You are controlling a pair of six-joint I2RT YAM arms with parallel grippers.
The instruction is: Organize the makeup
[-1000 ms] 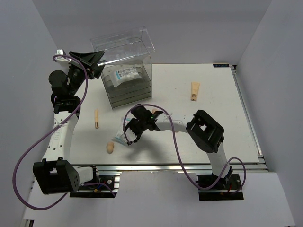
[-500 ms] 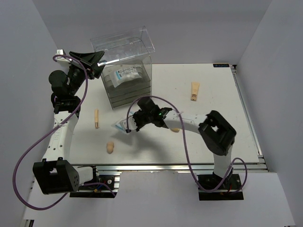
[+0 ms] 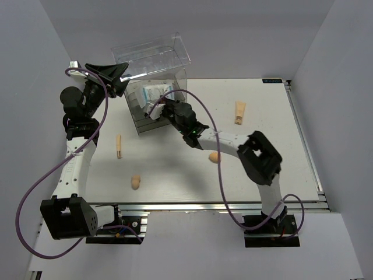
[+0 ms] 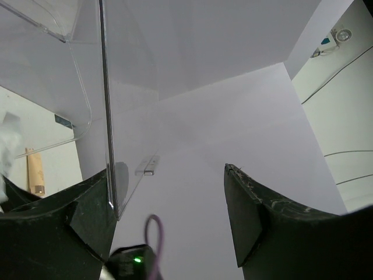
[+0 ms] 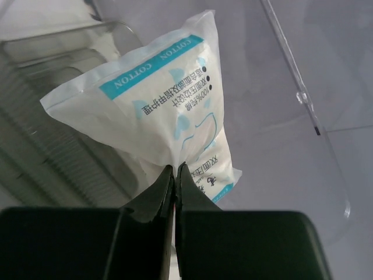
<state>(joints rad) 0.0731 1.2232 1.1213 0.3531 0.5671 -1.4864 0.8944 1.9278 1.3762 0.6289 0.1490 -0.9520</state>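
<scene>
My right gripper [image 5: 175, 169] is shut on a white-and-blue packet [image 5: 157, 105] and holds it up at the front of the clear drawer box [image 3: 178, 111]. In the top view that gripper [image 3: 160, 108] is at the box's open top, where another packet [image 3: 152, 90] lies inside. The left gripper [image 3: 119, 73] stands open at the raised clear lid [image 3: 151, 55]; the lid's edge [image 4: 105, 116] rests against its left finger. On the table lie two peach sponges [image 3: 136, 182] [image 3: 214, 157], a thin tan stick [image 3: 119, 146] and a tan cone tube [image 3: 239, 112].
The box stands at the back left of the white table [image 3: 274, 151]. Grey walls close in on both sides. A purple cable [image 3: 204, 116] loops along the right arm above the table.
The right gripper closed on the packet near the table's front and carried it up and back to the box. One sponge, hidden under the arm before, now shows. The left arm stayed still.
</scene>
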